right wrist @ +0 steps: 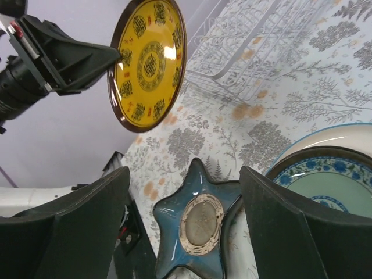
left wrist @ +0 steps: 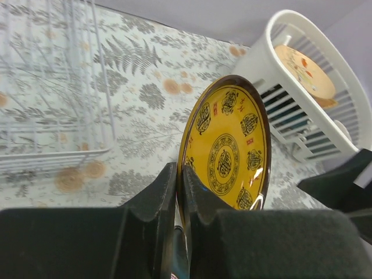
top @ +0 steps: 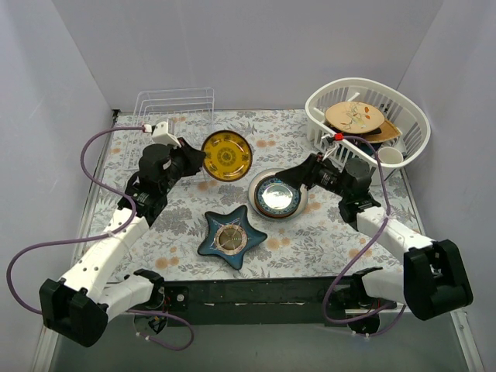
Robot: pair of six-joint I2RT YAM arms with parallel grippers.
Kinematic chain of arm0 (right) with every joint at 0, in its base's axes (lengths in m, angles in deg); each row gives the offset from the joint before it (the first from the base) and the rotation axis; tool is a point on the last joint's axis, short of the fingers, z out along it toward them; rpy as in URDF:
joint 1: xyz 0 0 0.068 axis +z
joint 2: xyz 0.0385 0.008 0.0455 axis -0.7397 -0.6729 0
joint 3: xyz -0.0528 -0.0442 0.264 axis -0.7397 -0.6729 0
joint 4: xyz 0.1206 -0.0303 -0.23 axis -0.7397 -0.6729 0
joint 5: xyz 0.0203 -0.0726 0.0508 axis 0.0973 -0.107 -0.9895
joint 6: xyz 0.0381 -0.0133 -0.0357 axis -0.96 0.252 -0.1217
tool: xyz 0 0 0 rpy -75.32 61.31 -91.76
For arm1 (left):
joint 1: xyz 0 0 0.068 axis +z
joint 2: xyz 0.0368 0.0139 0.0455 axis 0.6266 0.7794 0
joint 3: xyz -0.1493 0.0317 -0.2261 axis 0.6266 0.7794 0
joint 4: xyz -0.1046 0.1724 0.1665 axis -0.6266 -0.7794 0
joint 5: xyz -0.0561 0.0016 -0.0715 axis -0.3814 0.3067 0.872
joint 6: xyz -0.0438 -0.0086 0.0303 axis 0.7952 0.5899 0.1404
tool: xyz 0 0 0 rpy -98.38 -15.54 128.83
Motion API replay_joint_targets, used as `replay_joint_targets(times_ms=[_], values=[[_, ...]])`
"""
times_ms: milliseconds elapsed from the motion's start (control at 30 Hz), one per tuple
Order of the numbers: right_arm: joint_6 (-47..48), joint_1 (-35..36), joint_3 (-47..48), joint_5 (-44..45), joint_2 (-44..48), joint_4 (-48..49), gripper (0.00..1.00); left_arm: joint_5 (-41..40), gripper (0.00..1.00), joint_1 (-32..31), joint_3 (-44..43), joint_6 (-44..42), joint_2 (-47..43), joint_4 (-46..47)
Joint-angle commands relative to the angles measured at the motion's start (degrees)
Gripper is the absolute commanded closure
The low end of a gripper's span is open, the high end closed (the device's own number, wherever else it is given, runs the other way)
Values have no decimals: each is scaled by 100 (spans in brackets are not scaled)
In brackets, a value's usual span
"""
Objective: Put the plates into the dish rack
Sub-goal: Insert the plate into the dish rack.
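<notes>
No plate is yet seen in the rack (top: 174, 105) at the counter's far left edge, one yellow plate (top: 226, 156) is clamped in the left claw (left wrist: 179, 174) near it, and a stack (top: 277, 195) is left mid-counter beside the spread right claw (top: 291, 177).
</notes>
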Motion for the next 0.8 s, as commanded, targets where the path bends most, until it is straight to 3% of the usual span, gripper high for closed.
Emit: replay_joint_targets(times_ms=[0,233,767], values=[[-1010,-39,-176,-485,-331,1736,16,832,100,18,321,572,-441,725],[-1415,-66,-273,-679,-648,2431,19,1280,100,9,638,889,-521,1200],[-1143,-66,-177,-714,-674,2036,20,1431,100,-333,1069,1109,-293,1754]])
